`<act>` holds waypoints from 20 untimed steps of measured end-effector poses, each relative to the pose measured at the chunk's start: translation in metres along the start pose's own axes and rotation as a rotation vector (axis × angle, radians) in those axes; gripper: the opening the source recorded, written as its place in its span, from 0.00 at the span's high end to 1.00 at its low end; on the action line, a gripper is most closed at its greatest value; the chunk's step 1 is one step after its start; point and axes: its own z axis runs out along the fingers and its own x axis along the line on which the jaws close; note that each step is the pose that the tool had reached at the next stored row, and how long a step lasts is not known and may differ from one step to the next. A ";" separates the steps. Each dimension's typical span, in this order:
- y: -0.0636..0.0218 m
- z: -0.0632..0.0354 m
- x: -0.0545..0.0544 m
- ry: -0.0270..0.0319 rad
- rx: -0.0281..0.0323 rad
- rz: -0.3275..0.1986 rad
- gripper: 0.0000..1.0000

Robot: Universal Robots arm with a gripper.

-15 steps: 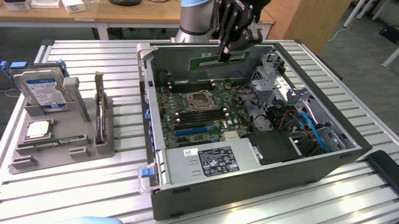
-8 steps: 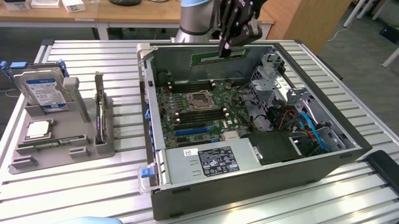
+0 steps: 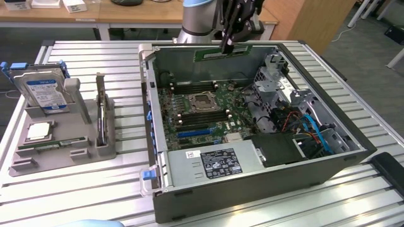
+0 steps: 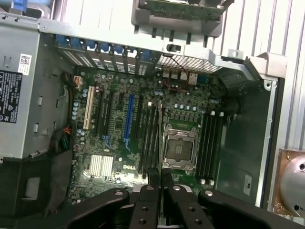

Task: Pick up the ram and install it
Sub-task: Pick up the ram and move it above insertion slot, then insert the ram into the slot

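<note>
My gripper (image 3: 227, 46) is shut on the ram (image 3: 211, 54), a long green stick held level on its long edge. It hangs in front of the far wall of the open computer case (image 3: 252, 189). Below lies the motherboard (image 3: 211, 125) with its bare processor socket (image 3: 202, 100) and black memory slots on both sides. In the wrist view the gripper (image 4: 160, 177) points down at the board. The ram (image 4: 160, 143) shows edge-on as a thin line over the slots (image 4: 148, 138) beside the socket (image 4: 180, 146).
A grey parts tray (image 3: 94, 151) at the exterior view's left holds a hard drive (image 3: 44, 92), a silver processor (image 3: 39, 131) and another green stick (image 3: 54, 143). Inside the case are a power supply (image 3: 215, 163), drive cages (image 3: 277, 80) and cables (image 3: 312, 127).
</note>
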 end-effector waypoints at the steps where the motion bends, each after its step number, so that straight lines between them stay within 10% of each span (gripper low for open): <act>1: -0.0006 0.0002 -0.002 0.0000 0.0003 0.000 0.87; 20: -0.0044 0.0025 -0.018 0.0004 0.0044 0.000 0.87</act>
